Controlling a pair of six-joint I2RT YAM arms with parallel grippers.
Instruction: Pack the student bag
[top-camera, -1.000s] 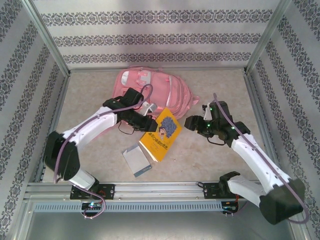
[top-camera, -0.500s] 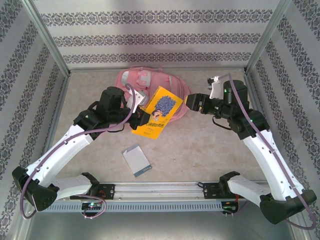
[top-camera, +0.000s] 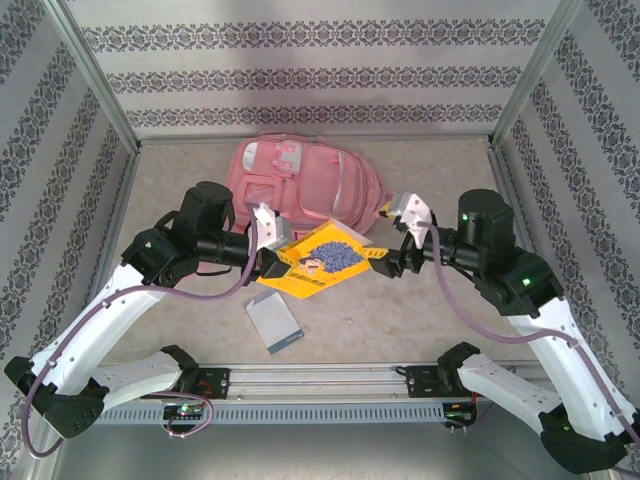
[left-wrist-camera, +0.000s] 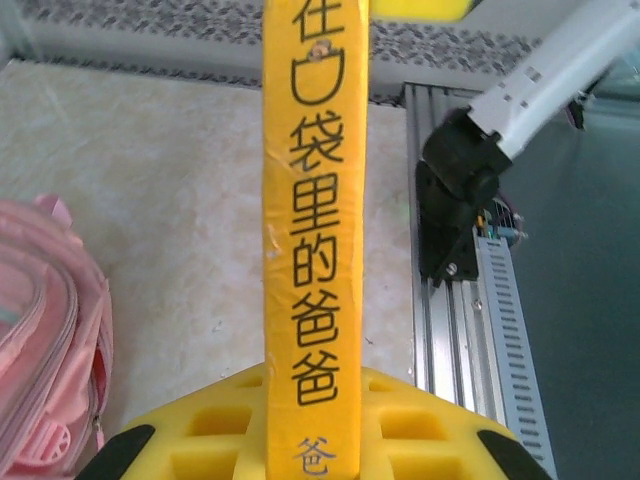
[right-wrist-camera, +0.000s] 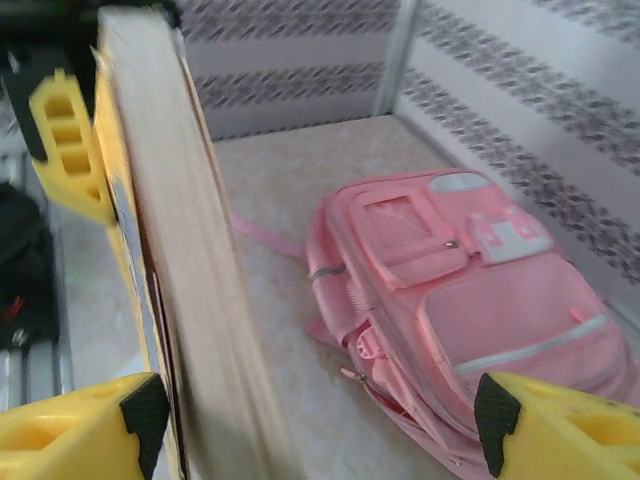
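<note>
Student bag (top-camera: 305, 180): pink backpack lying flat at the far middle of the table (top-camera: 440, 310), with its front pockets and pale buckle patch facing up.
Yellow book (top-camera: 322, 258): raised off the table just near of the bag, spanning the gap between the two arms. The cover with a blue-purple picture faces up at a tilt. The spine carries black Chinese characters.
Left gripper (top-camera: 274, 260): pinching the book's left end, which is clamped between its yellow pads with the spine turned toward the wrist camera.
Right gripper (top-camera: 383, 258): at the book's right end, jaws spread wide. The page edge lies beside one of the fingers (right-wrist-camera: 75, 430); the other finger stands well clear, and the bag is seen between them.
Book and bag: in the top view the book's far corner overlaps the bag's near edge; contact cannot be told.
Grey booklet (top-camera: 273, 321): flat on the table, near of the book, apart from the bag and both grippers.
Surroundings: patterned walls on three sides; metal rail (top-camera: 320, 378) along the near edge, carrying the arm bases.
</note>
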